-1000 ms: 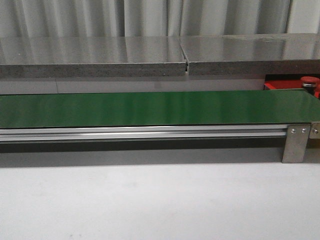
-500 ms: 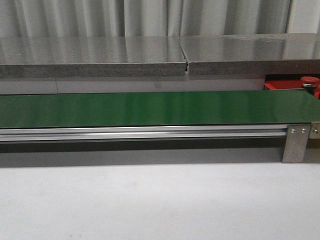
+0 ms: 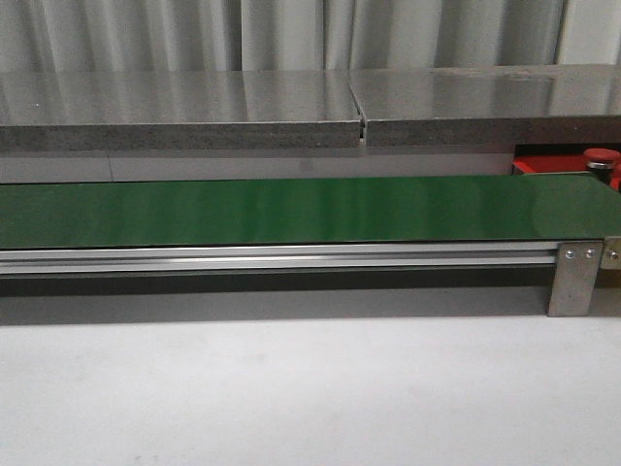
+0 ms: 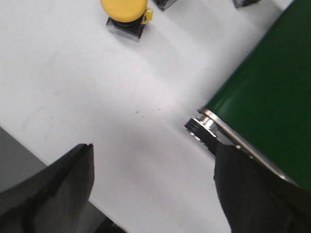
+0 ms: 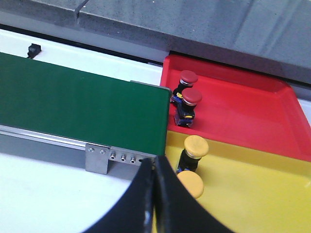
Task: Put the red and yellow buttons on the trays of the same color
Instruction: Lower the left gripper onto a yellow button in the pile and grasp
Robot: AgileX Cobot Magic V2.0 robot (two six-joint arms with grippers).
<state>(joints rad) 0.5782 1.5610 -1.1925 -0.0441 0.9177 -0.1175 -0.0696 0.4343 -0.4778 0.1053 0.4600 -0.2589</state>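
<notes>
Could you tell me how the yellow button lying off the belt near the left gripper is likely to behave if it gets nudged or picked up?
The yellow button has a wide domed cap over a narrower dark base, so it looks top-heavy and may tip when nudged. The cap looks smooth, so fingers closing on it could slip; the squarer base seems the safer grip. The left gripper is open.

Green belt point(image 3: 291, 209): you will find no lettering, number or brand on it.
Red tray point(image 5: 243, 109): plain, no label you can read.
Yellow tray point(image 5: 252, 184): plain, unmarked.
Buttons point(image 5: 191, 97): caps bear no legend; the bodies are too small to read.
Desk point(image 3: 291, 388): no sign or text.
</notes>
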